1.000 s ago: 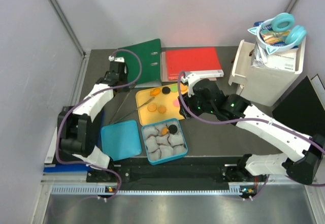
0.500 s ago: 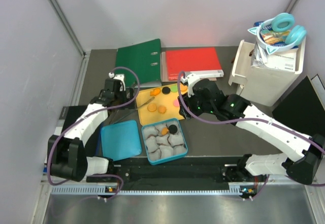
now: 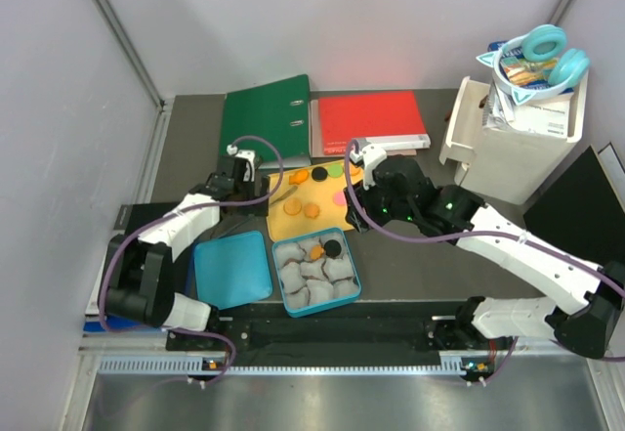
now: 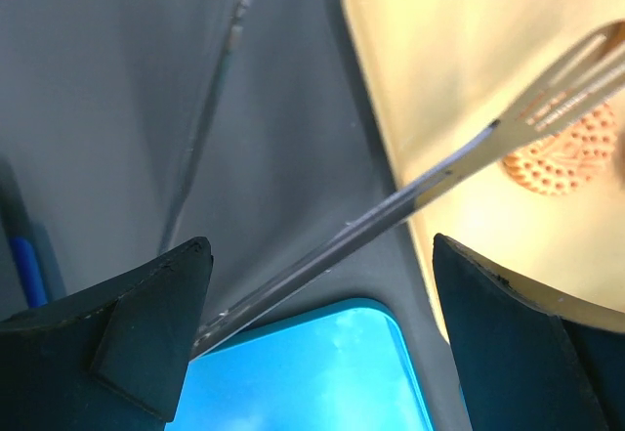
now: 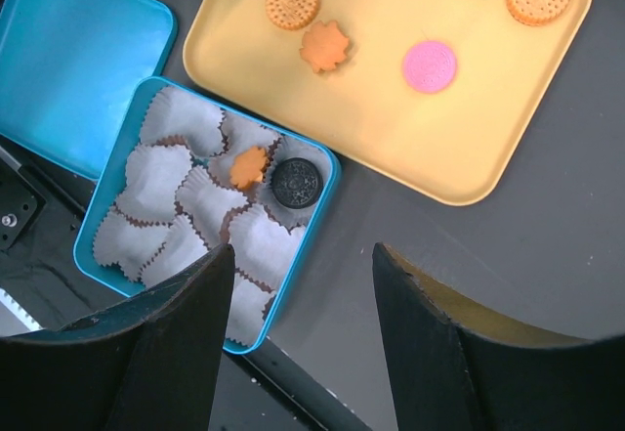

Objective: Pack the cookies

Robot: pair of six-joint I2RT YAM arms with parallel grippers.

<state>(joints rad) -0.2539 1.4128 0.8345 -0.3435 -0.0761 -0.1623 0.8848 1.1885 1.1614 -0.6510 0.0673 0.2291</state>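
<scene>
left wrist view is close and soft. only a corner of the yellow tray [image 4: 439, 79] shows. one orange cookie [image 4: 562, 152] on it is partly covered by the slotted tip of a thin metal utensil [image 4: 391, 211]. a second thin rod [image 4: 210, 108] lies off the tray on the dark counter [image 4: 293, 79]; cannot tell if it belongs to the same utensil. teal lid [image 4: 312, 372] is cut off by the bottom edge. left claw [image 4: 320, 255] is spread wide. the utensil handle runs through the gap, not pinched, and its end vanishes beside one finger, so contact there can't be judged.

right wrist view: right claw [image 5: 303, 275] is spread too, nothing between the fingers, looking straight down past the tray's near edge. cookies [image 5: 292, 1] are mostly on the tray: two round orange, one orange leaf, one pink, plus a black and a green one clipped by the top edge. two more sit in the blue box [image 5: 335, 172] just off the tray's near edge, an orange leaf cookie [image 5: 248, 165] and a black cookie [image 5: 297, 182], among white paper cups [image 5: 166, 182]. part of the box's edge is hidden behind a finger.

top view: both claws' fingers are partly hidden under their own wrists. left arm [image 3: 181, 218] is sharply bent at the elbow, forearm low, wrist at the tray's left-arm side. right arm [image 3: 508, 245] is stretched long across the counter, wrist at the tray's opposite end.
</scene>
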